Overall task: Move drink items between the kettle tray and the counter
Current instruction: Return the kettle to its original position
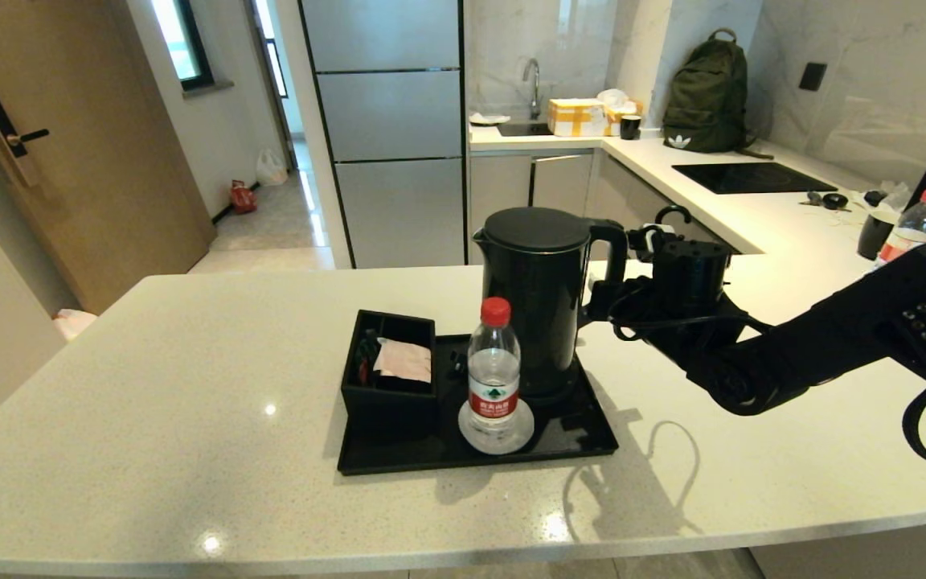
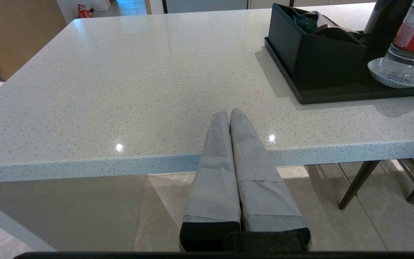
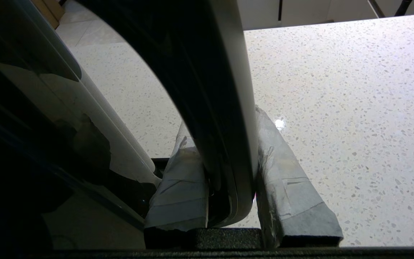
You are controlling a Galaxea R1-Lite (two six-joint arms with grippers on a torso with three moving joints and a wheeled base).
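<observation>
The tall black kettle [image 1: 539, 297] stands on its round base at the back right of the black tray [image 1: 567, 438]. My right gripper [image 1: 620, 281] reaches in from the right and is shut on the kettle's loop handle [image 3: 214, 90], one padded finger [image 3: 286, 172] on each side. The water bottle [image 1: 493, 370] with a red cap stands upright on the white coaster [image 1: 523, 430] at the tray's front. The black sachet box [image 1: 387, 394] fills the tray's left end. My left gripper [image 2: 230, 113] is shut and empty, parked at the counter's [image 1: 190, 386] near edge, left of the tray [image 2: 336, 96].
A second red-capped bottle [image 1: 909, 225] and a black cup [image 1: 873, 233] stand far right behind my right arm. A hob [image 1: 740, 177], a green backpack [image 1: 708, 96] and a yellow box [image 1: 575, 117] are on the back counter. Dark chair legs [image 2: 358, 183] show under the counter.
</observation>
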